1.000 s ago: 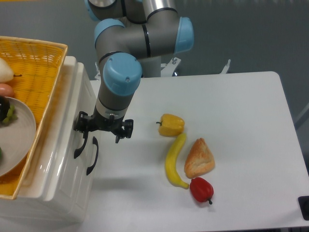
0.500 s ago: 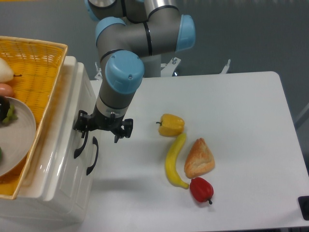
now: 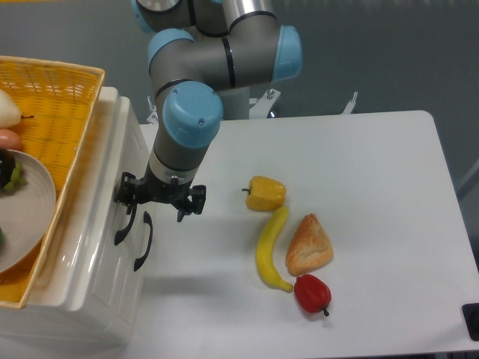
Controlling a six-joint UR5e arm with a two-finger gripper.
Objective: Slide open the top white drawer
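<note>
My claw [image 3: 156, 203] hangs at the front face of the white cabinet [image 3: 82, 299] on the left side of the bench [image 3: 359, 164], its jaws spread open, one finger near the cabinet front by the upper handle and the other out over the bench. From this view I cannot tell whether a finger is touching the handle or only just beside it. The top white drawer [image 3: 112, 149] is the upper of the two fronts and looks shut, flush with the cabinet face; its curved black handle [image 3: 123, 224] sits right below my left-hand finger, and the lower drawer's handle [image 3: 144, 241] lies just beside it, a little further out in the picture. I judge I am placed here so that a finger can get behind the upper handle and draw it away from the cabinet, towards the open bench on the right. The two handles being so close is the risk: it would be easy to hook the wrong one. On top of the cabinet rests a yellow wicker basket [image 3: 60, 97] holding a plate and some produce, which could shift if the cabinet is tugged hard. Out on the bench, well apart from the drawer front, lie a yellow pepper [image 3: 265, 193], a banana [image 3: 270, 248], a piece of bread [image 3: 308, 245] and a red pepper [image 3: 312, 293]; the stretch between them and the cabinet seems free enough for the drawer's travel.
</note>
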